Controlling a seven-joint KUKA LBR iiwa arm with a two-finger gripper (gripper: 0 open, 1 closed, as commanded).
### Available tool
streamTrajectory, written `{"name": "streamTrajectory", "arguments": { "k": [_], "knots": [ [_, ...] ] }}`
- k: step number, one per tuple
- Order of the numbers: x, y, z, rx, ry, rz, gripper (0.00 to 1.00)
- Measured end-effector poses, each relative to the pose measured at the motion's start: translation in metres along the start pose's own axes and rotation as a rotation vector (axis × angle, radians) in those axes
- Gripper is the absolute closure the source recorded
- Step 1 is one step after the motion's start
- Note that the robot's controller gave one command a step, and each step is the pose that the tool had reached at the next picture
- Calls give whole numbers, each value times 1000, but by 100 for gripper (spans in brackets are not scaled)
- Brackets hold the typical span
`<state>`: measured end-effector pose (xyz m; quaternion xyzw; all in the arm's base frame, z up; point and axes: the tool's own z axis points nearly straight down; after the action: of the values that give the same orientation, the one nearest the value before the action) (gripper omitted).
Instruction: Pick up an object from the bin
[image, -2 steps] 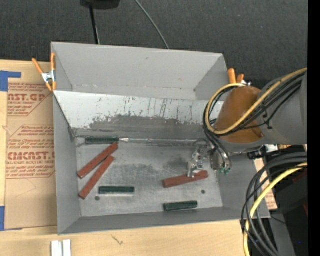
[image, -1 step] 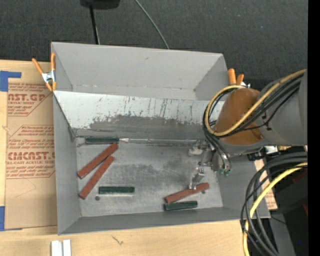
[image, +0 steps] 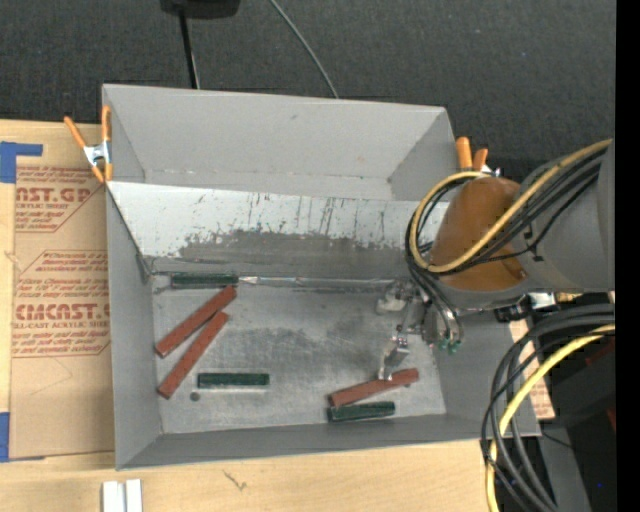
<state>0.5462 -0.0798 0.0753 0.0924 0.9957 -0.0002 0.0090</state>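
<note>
Hovering over the red-brown stick in the lower right of the bin, the gripper, open or closed cannot be told, should straddle its narrow width, clear of the adjacent dark green stick.

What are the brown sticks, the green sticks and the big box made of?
Brown sticks: maybe wood or plastic; matte, no shine. Green sticks: likely the same, dull too. Bin: sheet metal, grey, scuffed and scratched along its back wall.
</note>
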Motion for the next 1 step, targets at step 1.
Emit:
{"name": "streamTrajectory", "arguments": {
  "k": [1],
  "knots": [
    [18,-1,-11,1,16,-73,0]
  ]
}}
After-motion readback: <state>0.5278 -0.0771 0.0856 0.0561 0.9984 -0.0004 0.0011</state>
